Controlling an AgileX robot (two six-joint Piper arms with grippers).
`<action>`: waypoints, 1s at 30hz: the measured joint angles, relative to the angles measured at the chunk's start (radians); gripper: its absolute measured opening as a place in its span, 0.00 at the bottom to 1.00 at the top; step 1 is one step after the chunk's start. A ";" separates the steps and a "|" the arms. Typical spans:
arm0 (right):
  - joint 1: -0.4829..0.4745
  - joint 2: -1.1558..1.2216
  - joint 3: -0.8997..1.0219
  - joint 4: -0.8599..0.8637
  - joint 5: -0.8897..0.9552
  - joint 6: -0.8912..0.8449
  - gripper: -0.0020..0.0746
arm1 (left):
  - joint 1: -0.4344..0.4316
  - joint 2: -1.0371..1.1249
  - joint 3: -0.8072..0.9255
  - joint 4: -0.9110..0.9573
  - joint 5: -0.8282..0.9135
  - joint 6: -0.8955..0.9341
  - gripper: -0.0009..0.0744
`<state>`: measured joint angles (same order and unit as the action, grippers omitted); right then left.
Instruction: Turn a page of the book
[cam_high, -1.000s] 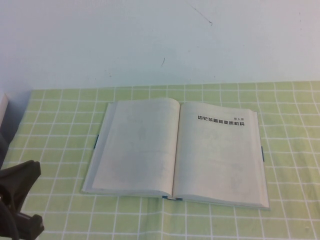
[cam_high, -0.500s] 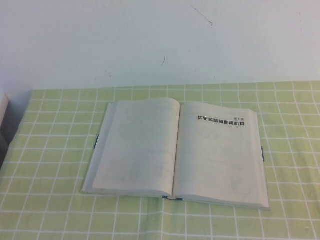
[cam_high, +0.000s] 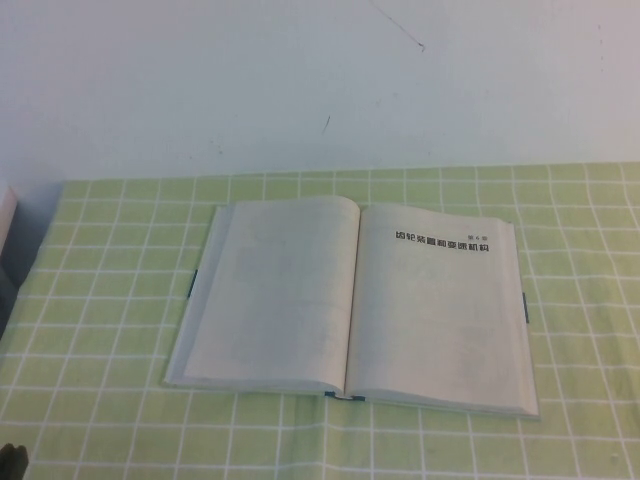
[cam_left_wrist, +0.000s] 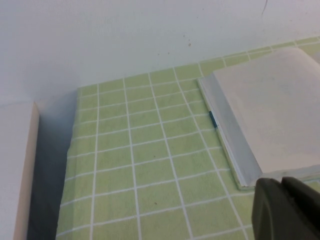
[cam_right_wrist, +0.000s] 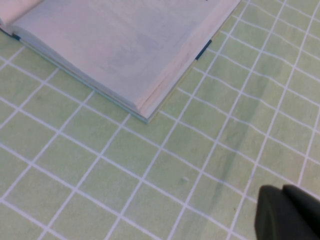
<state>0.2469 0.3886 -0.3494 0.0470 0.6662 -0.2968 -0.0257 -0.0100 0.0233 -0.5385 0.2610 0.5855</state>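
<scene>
The book (cam_high: 350, 300) lies open and flat on the green checked cloth. The page (cam_high: 275, 295) lies flat on the book's left half, its nearly blank side up. The right-hand page (cam_high: 440, 300) bears a bold black heading. My left gripper (cam_left_wrist: 281, 182) is shut and empty, hovering off the book's near left corner (cam_left_wrist: 245, 182); only a dark sliver of it (cam_high: 10, 455) shows in the high view. My right gripper (cam_right_wrist: 282, 190) is shut and empty, over the cloth off the book's near right corner (cam_right_wrist: 145, 117). It is out of the high view.
The green checked cloth (cam_high: 100, 300) covers the table up to a white wall behind. A pale box (cam_left_wrist: 17, 165) stands at the table's left edge, beside a dark gap. Open cloth surrounds the book on all sides.
The left arm's dark gripper, seen at the bottom left one second ago, has drawn back out of the high view; only a sliver shows now. The book has not moved.
</scene>
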 joint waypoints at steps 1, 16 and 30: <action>0.000 0.000 0.000 0.000 0.000 0.000 0.02 | 0.000 0.000 0.000 0.004 0.002 0.000 0.01; 0.000 0.000 0.000 0.000 0.000 0.000 0.02 | 0.000 -0.001 -0.002 0.351 0.057 -0.490 0.01; 0.000 0.000 0.000 0.000 0.000 0.000 0.02 | 0.000 -0.001 -0.004 0.447 0.065 -0.528 0.01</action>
<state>0.2469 0.3886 -0.3494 0.0470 0.6662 -0.2968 -0.0257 -0.0109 0.0193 -0.0914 0.3260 0.0577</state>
